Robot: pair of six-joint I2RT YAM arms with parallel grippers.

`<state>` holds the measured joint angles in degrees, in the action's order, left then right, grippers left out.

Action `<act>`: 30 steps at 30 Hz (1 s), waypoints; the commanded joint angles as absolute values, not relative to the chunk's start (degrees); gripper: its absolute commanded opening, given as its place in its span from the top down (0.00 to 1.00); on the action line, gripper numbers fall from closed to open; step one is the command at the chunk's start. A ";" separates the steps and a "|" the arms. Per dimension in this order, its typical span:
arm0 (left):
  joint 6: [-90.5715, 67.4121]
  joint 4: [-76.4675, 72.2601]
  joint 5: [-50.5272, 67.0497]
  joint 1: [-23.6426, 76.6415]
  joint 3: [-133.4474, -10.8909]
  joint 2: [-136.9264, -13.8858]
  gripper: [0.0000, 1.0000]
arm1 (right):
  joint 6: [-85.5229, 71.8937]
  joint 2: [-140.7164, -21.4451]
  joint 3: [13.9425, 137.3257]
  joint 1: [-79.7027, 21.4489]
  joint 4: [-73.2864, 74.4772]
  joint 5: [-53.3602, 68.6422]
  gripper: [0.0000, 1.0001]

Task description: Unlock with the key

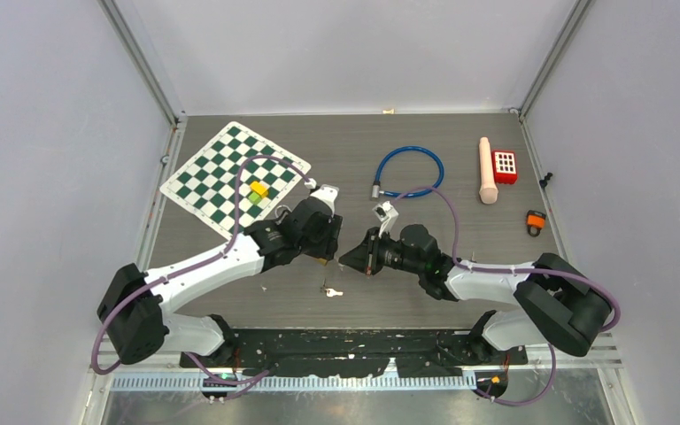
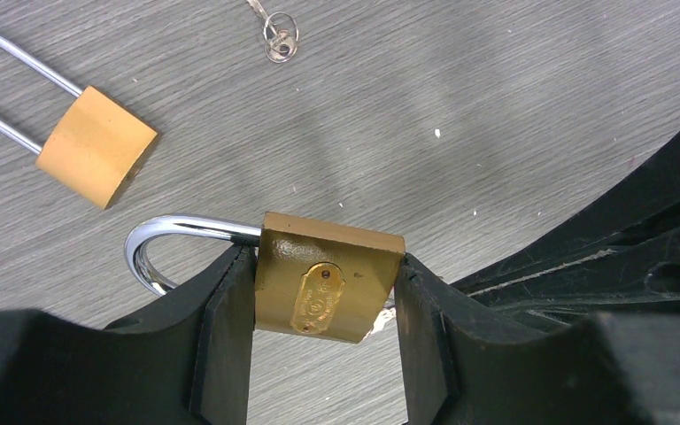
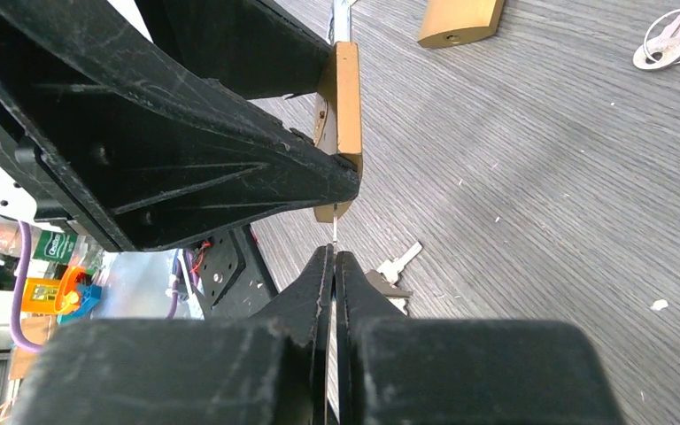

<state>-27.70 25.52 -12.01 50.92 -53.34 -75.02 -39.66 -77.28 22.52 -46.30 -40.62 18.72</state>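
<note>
My left gripper is shut on a brass padlock, gripping its body by the two sides a little above the table, with the steel shackle pointing left. My right gripper is shut on a thin silver key, seen edge-on between the fingertips. The key blade reaches the bottom edge of the held padlock. I cannot tell whether it is inside the keyhole. In the right wrist view the right gripper sits directly below the padlock.
A second brass padlock with a long shackle lies on the table, with ringed keys nearby. More loose keys lie below the grippers. A chessboard, a blue cable lock, a wooden cylinder and a red block lie further back.
</note>
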 commanded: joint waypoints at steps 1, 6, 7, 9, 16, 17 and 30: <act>-28.09 20.66 -10.85 51.77 -57.37 -71.57 1.00 | -37.84 -75.92 24.90 -46.34 -40.79 19.52 0.95; -27.89 20.71 -10.46 51.78 -57.48 -71.91 1.00 | -37.81 -76.12 25.10 -46.34 -41.27 20.86 0.95; -27.77 20.84 -10.46 51.77 -57.39 -72.03 1.00 | -37.89 -76.20 25.07 -46.33 -41.83 21.39 0.95; -27.41 20.98 -10.27 51.77 -57.48 -72.24 1.00 | -38.25 -76.20 25.08 -46.32 -42.24 21.55 0.95; -28.65 21.23 -8.21 51.79 -57.22 -71.65 1.00 | -39.86 -74.71 22.88 -45.74 -45.36 19.60 0.95; -29.76 21.08 -7.46 51.77 -57.14 -71.57 1.00 | -40.20 -74.53 22.31 -45.68 -45.97 19.27 0.95; -39.31 22.97 -6.79 52.25 -55.76 -68.93 1.00 | -40.01 -71.52 23.68 -45.79 -42.74 19.06 0.95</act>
<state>-35.40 27.99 -10.83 50.87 -53.34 -71.44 -39.81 -73.45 21.52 -45.91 -41.12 20.69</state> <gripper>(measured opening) 0.497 0.061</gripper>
